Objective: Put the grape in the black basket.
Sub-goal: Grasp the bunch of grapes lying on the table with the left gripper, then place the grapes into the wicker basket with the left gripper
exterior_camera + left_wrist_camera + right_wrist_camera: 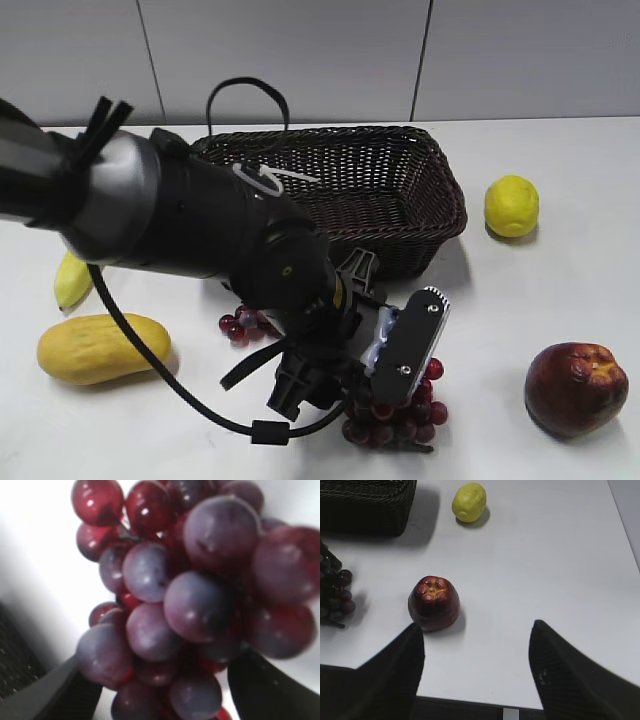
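The grape (395, 418), a bunch of glossy dark red and purple grapes, lies on the white table at the front centre. It fills the left wrist view (195, 600) and shows at the left edge of the right wrist view (335, 597). My left gripper (388, 398) is lowered over it, open, with one finger on each side of the bunch (160, 667). The black basket (435, 175) stands behind it, empty, and also shows in the right wrist view (365, 505). My right gripper (476, 630) is open and empty above the table's front edge.
A few more grapes (240, 325) show left of the arm. A large dark red fruit (575, 388) sits at the front right, a lemon (511, 205) right of the basket. A yellow fruit (100, 348) and a banana (72, 280) lie at the left.
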